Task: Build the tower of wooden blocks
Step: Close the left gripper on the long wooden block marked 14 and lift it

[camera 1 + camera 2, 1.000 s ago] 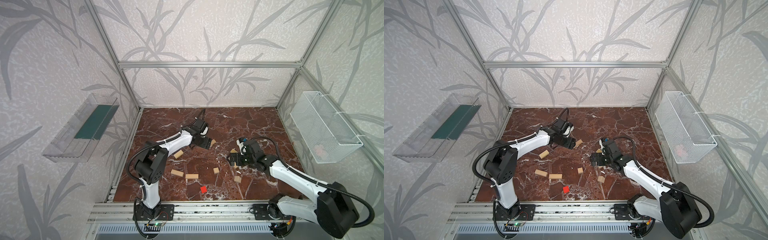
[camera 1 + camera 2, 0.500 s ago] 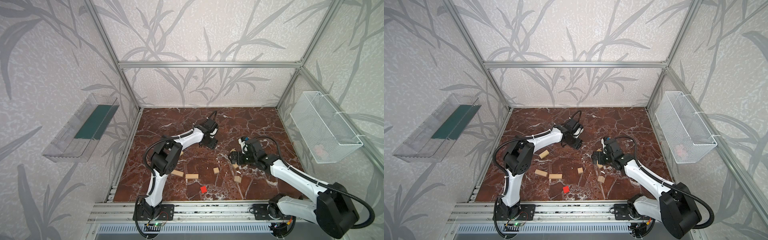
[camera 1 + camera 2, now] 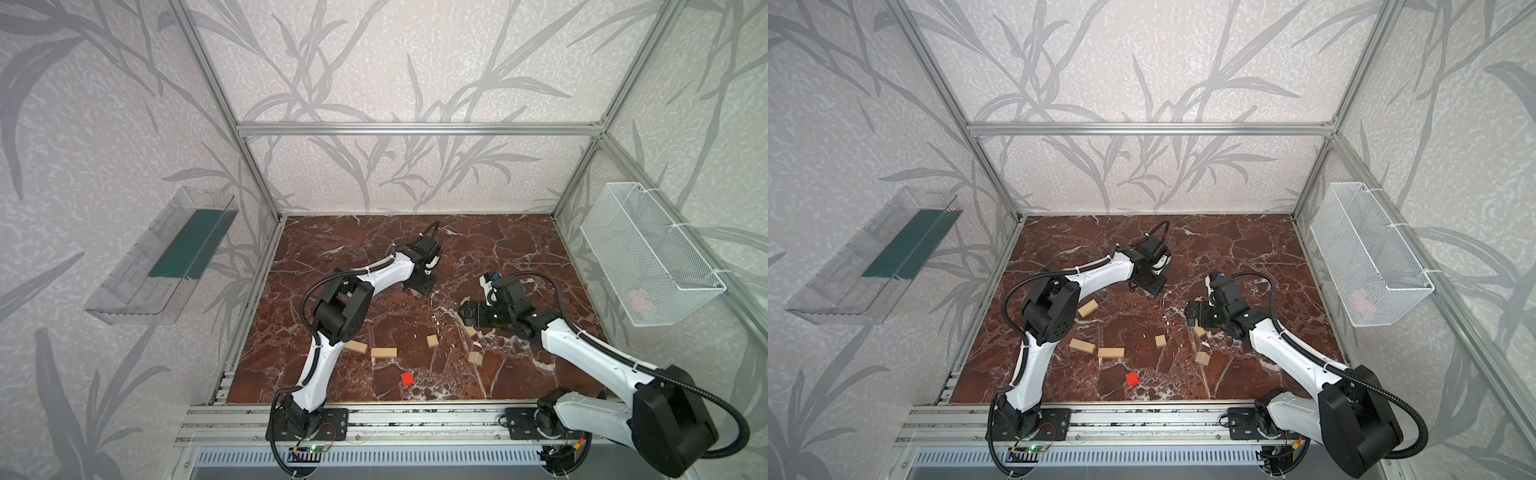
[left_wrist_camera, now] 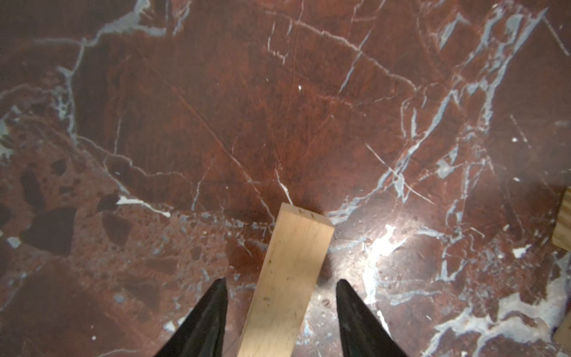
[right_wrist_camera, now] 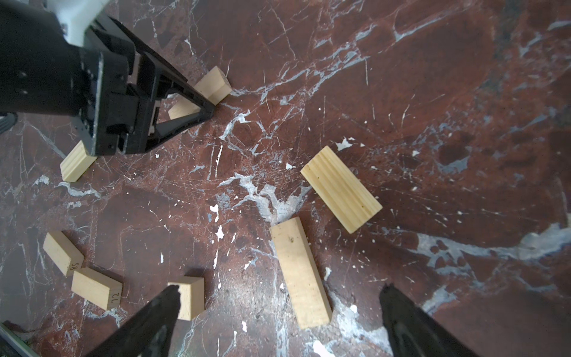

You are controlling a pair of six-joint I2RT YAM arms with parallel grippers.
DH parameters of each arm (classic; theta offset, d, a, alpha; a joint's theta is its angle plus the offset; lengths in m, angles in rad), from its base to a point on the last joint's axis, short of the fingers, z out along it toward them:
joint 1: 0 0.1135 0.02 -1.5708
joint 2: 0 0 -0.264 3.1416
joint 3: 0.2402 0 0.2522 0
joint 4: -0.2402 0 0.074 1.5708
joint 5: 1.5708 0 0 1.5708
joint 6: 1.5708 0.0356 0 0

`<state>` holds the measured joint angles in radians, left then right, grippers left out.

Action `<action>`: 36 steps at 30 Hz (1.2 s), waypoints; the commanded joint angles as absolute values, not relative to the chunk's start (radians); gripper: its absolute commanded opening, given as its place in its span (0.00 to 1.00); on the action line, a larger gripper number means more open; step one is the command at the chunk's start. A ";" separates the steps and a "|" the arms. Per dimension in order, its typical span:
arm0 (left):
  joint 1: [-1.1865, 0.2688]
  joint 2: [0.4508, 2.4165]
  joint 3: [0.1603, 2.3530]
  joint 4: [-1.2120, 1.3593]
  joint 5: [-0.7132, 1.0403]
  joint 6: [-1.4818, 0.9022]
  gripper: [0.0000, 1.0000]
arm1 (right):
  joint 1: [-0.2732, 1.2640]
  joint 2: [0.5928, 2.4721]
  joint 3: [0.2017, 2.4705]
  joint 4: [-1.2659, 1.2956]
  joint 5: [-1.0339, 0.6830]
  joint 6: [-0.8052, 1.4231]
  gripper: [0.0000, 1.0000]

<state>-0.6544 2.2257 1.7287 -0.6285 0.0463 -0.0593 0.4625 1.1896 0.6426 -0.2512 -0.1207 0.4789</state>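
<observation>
Pale wood blocks lie singly on the red marble floor; no tower shows. My left gripper point(image 4: 280, 282) point(image 3: 419, 286) is open astride one bar point(image 4: 290, 278), with a gap at each fingertip. My right gripper point(image 5: 281, 289) point(image 3: 467, 313) is open wide over another bar point(image 5: 299, 275), beside a ribbed bar point(image 5: 341, 188). Nearer the front lie two bars point(image 3: 357, 347) point(image 3: 383, 352), two cubes point(image 3: 432, 340) point(image 3: 475, 357) and a red cube point(image 3: 407, 378). One more bar point(image 3: 1087, 308) lies by the left arm's elbow.
A white wire basket point(image 3: 648, 257) hangs on the right wall. A clear plastic tray point(image 3: 166, 257) hangs on the left wall. An aluminium rail point(image 3: 415, 415) carrying both arm bases runs along the front edge. Frame posts stand at the back corners.
My left arm has swung its gripper to the right over a bar, and its jaws have narrowed round it. The right gripper has hardly moved and stays wide open.
</observation>
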 commanded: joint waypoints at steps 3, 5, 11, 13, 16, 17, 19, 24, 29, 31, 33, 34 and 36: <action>-0.660 2.275 1.804 -0.690 0.051 -0.066 0.52 | 0.456 1.172 0.662 -0.250 -0.112 0.488 0.99; -0.661 2.291 1.829 -0.710 0.053 -0.067 0.49 | 0.454 1.175 0.660 -0.251 -0.114 0.491 0.99; -0.661 2.305 1.842 -0.727 0.048 -0.081 0.44 | 0.451 1.176 0.650 -0.242 -0.117 0.498 0.99; -0.661 2.303 1.839 -0.734 0.045 -0.088 0.42 | 0.448 1.178 0.650 -0.241 -0.119 0.499 0.99; -0.663 2.297 1.826 -0.741 0.031 -0.107 0.38 | 0.449 1.180 0.650 -0.237 -0.129 0.499 0.99; -0.663 2.296 1.821 -0.745 0.027 -0.115 0.37 | 0.448 1.180 0.650 -0.237 -0.130 0.499 0.99; -0.664 2.290 1.814 -0.761 0.022 -0.136 0.35 | 0.449 1.182 0.654 -0.238 -0.140 0.499 0.99; -0.666 2.256 1.779 -0.793 -0.021 -0.229 0.27 | 0.449 1.189 0.657 -0.236 -0.164 0.499 0.99; -0.667 2.203 1.718 -0.797 -0.048 -0.349 0.24 | 0.449 1.208 0.667 -0.235 -0.189 0.500 0.99; -0.666 2.193 1.698 -0.804 -0.043 -0.392 0.24 | 0.451 1.216 0.672 -0.239 -0.199 0.499 0.99; -0.666 2.183 1.679 -0.813 -0.042 -0.447 0.23 | 0.452 1.223 0.676 -0.241 -0.207 0.499 0.99; -0.666 2.178 1.668 -0.813 -0.032 -0.475 0.23 | 0.452 1.228 0.679 -0.243 -0.210 0.500 0.99; -0.666 2.161 1.642 -0.799 -0.005 -0.522 0.22 | 0.453 1.234 0.681 -0.247 -0.220 0.502 0.99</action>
